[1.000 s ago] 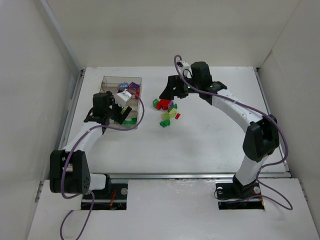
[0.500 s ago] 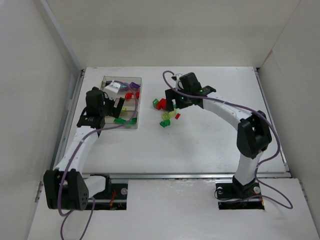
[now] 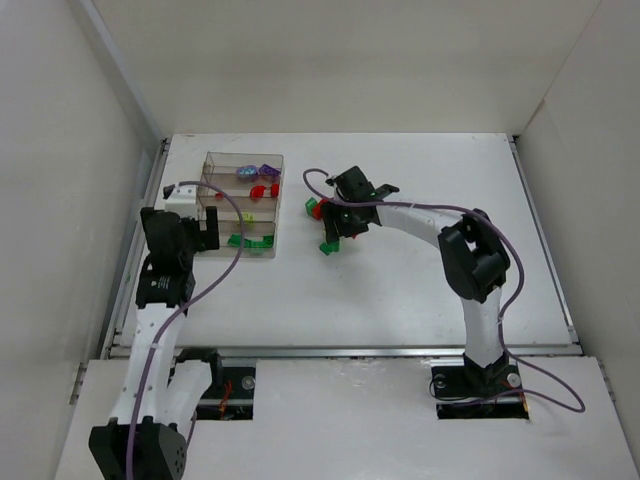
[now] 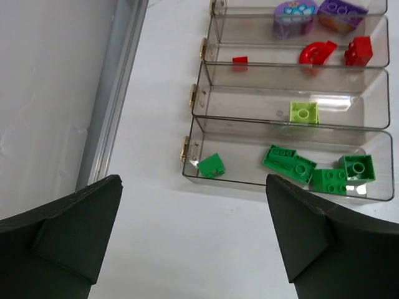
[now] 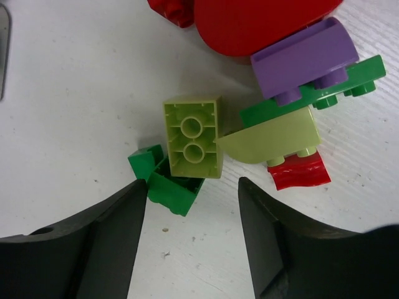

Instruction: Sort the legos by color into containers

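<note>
The step in hand looks like a pick from the loose heap. The right gripper (image 5: 192, 187) hangs low over the pile near the middle of the table (image 3: 400, 290), its jaws part-way open with nothing held. One finger stands on each side of a lime two-stud brick (image 5: 192, 136), which lies underside up and overlaps a dark green brick (image 5: 163, 182) close against the finger at lower left. Just right of it lies a lime curved piece (image 5: 271, 140) with a small red piece (image 5: 293, 172) below it. Further up the frame are a green plate (image 5: 340, 81), a purple brick (image 5: 305, 56) and a large red piece (image 5: 262, 18). The next move probably calls for closing squarely on the lime brick alone, leaving the green one behind, then carrying it to the lime compartment. The clear tray (image 4: 249, 180) fills the upper right of the left wrist view. Its top compartment holds two purple pieces (image 4: 340, 7) and the next holds three red pieces (image 4: 315, 51). The third holds a single lime brick (image 4: 304, 112) and the lowest four green bricks (image 4: 288, 161). The left gripper (image 4: 193, 187) hovers by the tray's lower left corner with its jaws spread wide and empty.
</note>
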{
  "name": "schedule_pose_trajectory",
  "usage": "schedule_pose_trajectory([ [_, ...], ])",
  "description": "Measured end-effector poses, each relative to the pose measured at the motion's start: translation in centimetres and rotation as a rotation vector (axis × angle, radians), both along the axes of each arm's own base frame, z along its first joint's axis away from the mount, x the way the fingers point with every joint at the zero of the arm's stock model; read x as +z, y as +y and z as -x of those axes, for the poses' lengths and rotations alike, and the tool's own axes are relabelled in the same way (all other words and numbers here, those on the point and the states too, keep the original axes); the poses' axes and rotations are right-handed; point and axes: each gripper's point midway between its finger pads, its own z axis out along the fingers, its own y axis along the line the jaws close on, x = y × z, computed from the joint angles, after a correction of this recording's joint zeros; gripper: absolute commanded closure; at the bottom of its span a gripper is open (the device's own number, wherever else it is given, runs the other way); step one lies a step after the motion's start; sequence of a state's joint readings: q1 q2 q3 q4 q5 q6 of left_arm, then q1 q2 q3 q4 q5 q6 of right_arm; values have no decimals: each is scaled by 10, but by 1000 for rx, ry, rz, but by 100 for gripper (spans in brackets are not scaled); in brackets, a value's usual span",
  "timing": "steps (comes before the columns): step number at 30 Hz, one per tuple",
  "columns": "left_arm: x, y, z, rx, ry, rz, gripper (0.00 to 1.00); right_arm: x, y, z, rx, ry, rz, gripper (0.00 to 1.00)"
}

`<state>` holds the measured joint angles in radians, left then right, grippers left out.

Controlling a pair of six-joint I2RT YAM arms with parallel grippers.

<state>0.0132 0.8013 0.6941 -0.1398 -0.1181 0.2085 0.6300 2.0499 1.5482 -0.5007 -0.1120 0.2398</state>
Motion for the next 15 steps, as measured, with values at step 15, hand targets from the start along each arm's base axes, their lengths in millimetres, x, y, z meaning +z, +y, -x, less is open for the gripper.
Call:
schedule_pose_trajectory([
  [15,16,-8,17,-52,-123,128,0,-9,8,4,-13,-14,31,36],
])
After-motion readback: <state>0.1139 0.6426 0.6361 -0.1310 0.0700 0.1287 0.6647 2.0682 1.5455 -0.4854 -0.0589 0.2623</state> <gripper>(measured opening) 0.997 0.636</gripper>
